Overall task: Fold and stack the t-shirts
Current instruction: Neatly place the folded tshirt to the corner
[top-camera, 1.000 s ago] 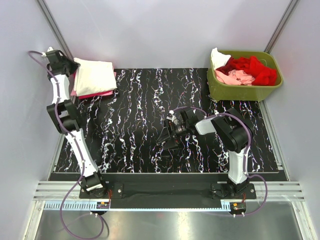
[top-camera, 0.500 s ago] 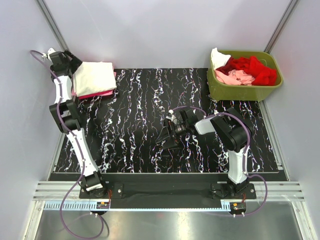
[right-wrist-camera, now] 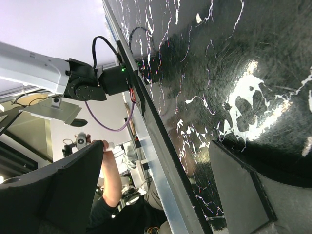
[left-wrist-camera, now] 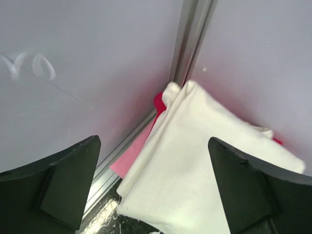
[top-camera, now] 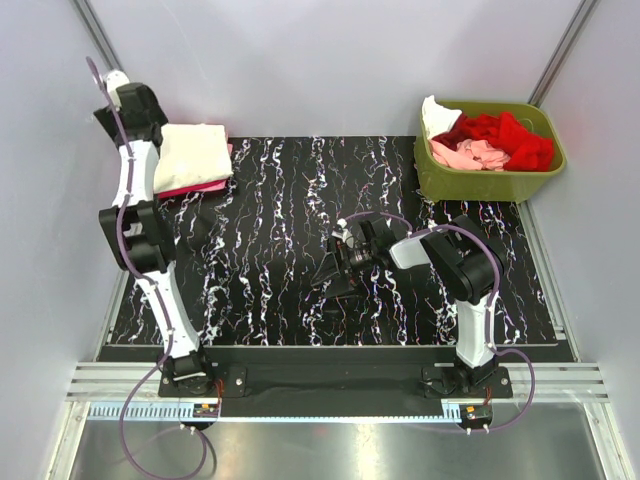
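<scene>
A folded cream-white t-shirt (top-camera: 192,153) tops a small stack at the table's back left corner, with pink (top-camera: 148,184) and red (top-camera: 195,188) tees showing under it. In the left wrist view the cream t-shirt (left-wrist-camera: 204,161) fills the middle, a pink edge (left-wrist-camera: 131,156) at its left. My left gripper (top-camera: 142,112) hangs open just left of and above the stack, holding nothing. Unfolded red (top-camera: 505,135), pale pink (top-camera: 470,153) and white (top-camera: 437,115) t-shirts lie in the olive-green bin (top-camera: 480,183). My right gripper (top-camera: 340,262) rests open, low over the table's middle, empty.
The bin stands at the back right corner. Grey walls close in behind and beside the stack, with a metal corner post (left-wrist-camera: 192,44) right behind it. The black marbled table (top-camera: 270,230) ends at a metal rail (top-camera: 330,385) in front.
My left gripper has let go of the cream t-shirt, opened wide and risen back toward the left wall. The right arm has stayed still.
</scene>
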Robot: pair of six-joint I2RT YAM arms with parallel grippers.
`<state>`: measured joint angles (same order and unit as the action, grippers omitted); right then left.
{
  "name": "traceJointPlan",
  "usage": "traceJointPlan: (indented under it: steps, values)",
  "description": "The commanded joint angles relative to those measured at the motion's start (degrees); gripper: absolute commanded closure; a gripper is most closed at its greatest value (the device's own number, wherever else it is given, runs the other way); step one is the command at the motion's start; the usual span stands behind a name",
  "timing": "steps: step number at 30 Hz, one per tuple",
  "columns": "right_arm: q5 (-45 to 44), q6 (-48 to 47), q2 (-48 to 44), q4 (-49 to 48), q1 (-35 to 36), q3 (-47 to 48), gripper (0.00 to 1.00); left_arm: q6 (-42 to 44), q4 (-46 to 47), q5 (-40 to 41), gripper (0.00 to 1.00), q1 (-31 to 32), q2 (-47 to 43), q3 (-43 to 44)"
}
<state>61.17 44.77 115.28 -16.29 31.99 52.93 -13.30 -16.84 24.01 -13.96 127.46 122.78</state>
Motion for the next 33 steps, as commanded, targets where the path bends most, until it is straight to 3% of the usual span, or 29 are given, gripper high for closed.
traceJointPlan:
  steps: [1,4,12,18,33]
  values:
    - [-0.43,0.58,1.17,0.04,-0.26,0.16,0.04,6.09,5.85,6.85,0.01,3.22,-5.64,-2.54]
    - [-0.35,0.66,1.00,-0.14,-0.26,-0.02,0.03,6.35,7.26,2.45,0.01,5.24,-5.56,-4.04]
    - [0.09,0.49,0.99,-0.32,-0.52,-0.28,0.03,2.05,4.27,-2.12,0.02,4.99,4.19,6.06]
    - [0.27,1.28,1.08,-1.19,-0.79,-0.63,0.03,-8.31,2.16,-8.89,0.03,0.78,13.68,14.23]
    - [2.12,4.00,2.93,-4.54,-1.58,-0.81,0.02,-14.21,6.82,-11.00,0.01,-4.85,22.92,18.81]
